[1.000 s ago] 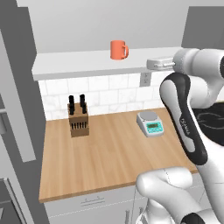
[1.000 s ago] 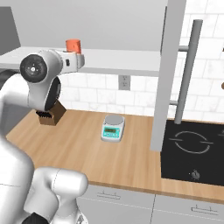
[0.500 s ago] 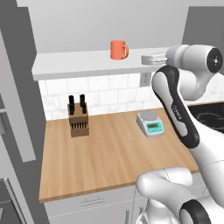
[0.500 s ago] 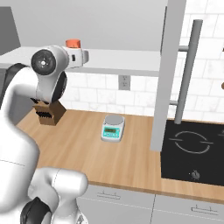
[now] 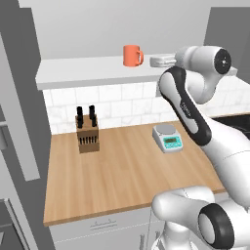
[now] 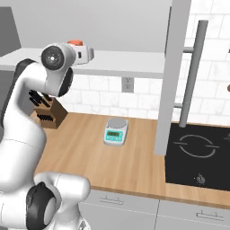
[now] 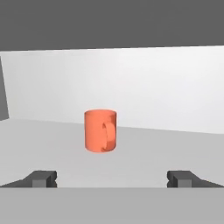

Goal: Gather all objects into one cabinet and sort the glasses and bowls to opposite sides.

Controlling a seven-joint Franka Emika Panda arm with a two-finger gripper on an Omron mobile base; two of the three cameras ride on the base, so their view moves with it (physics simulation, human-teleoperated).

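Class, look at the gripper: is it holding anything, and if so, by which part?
Nothing is held. The gripper is open, its fingertips wide apart, and the coral-orange mug stands untouched on the shelf ahead.

Shelf: pale grey shelf (image 5: 88,73) above the tiled wall, carrying an upright coral-orange mug (image 5: 132,55).
Counter: wooden counter (image 5: 117,176) carrying a knife block (image 5: 88,134), seemingly near the wall, and a kitchen scale (image 5: 167,137).

Arm (image 5: 193,122) showing glossy white rounded links; dark grey round caps are marking its joints, and a black band bearing small pale lettering is running along one link. Two small dark grey, blocky fingertips (image 7: 43,178) are showing.
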